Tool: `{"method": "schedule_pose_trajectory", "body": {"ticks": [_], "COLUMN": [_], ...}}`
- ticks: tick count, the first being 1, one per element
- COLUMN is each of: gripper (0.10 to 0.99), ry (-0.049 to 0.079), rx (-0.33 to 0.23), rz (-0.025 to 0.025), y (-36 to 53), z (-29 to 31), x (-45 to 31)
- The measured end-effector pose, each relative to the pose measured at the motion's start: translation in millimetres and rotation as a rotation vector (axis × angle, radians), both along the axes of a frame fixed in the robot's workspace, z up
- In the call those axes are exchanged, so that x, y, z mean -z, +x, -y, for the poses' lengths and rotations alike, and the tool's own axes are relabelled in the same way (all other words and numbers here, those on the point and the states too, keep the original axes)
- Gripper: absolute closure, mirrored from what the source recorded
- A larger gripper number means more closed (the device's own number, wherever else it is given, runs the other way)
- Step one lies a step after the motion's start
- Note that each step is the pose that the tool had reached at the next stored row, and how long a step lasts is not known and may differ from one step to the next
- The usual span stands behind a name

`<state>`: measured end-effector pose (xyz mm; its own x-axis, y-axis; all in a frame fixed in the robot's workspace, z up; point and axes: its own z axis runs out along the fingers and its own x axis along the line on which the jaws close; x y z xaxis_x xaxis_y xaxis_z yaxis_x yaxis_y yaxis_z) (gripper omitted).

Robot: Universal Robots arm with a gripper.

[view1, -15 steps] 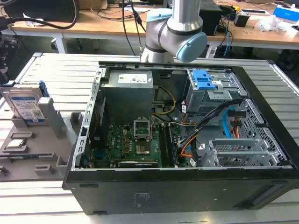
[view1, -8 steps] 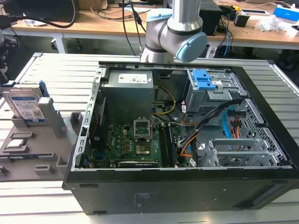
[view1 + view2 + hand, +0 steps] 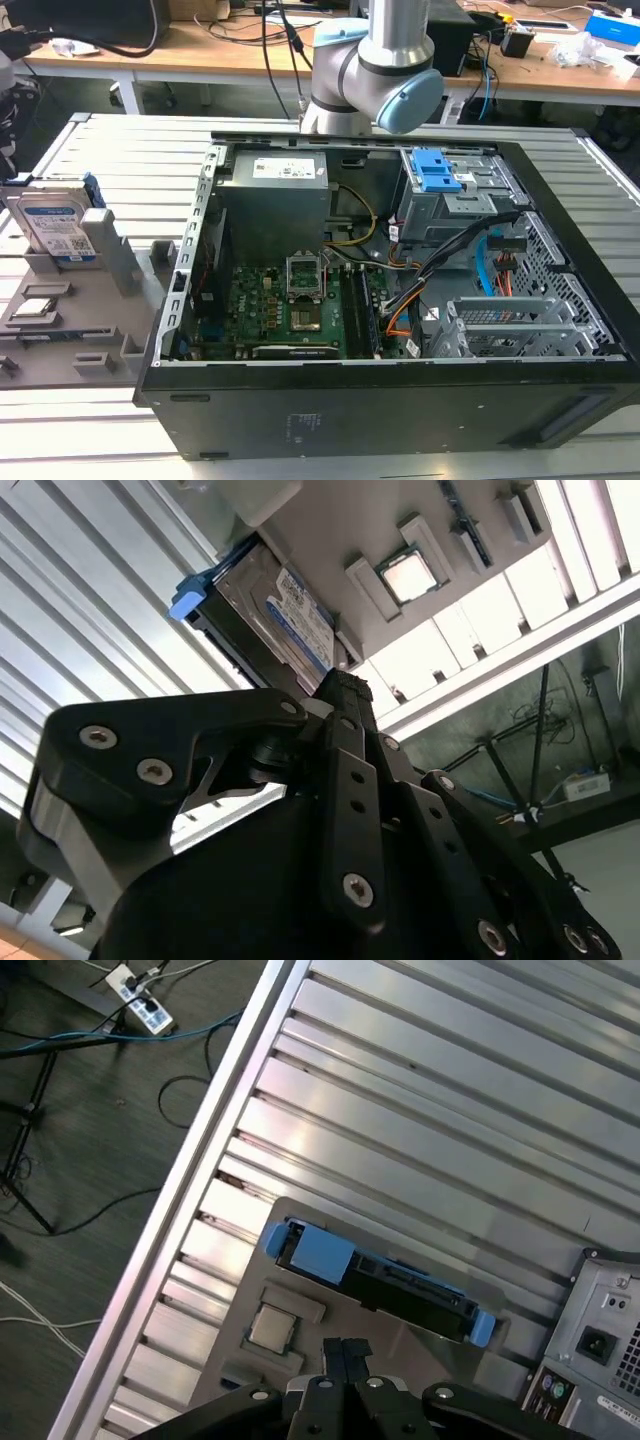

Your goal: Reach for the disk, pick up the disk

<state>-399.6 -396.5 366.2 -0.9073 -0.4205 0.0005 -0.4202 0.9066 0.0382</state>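
We note the table [image 3: 60,440]: ribbed metal slats with a satin sheen, streaked with glare. Disk [image 3: 55,225]: silvery metal body, smooth paper-like label, blue smooth plastic rails. Holder [image 3: 125,270]: matt grey plastic. Case [image 3: 400,415]: matt black sheet metal, which we see as bare grey steel inside. Arm [image 3: 395,40]: smooth silver metal, glossy pale-blue cap. Hand [image 3: 345,685]: matt black, bright screw heads.

Hidden and cut off
The gripper [image 3: 345,685] covers a corner of the disk [image 3: 272,605] in the second wrist view; the arm [image 3: 385,50] runs off the exterior view's top edge.
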Motion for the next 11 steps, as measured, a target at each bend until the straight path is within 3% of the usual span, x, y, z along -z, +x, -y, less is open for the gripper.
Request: {"method": "schedule_pose_trajectory", "body": {"ticks": [11], "gripper": [0.98], "ry": [0.0], "rx": [-0.119], "rz": [0.0], "y": [0.0], "z": [0.0], "x": [0.0]}}
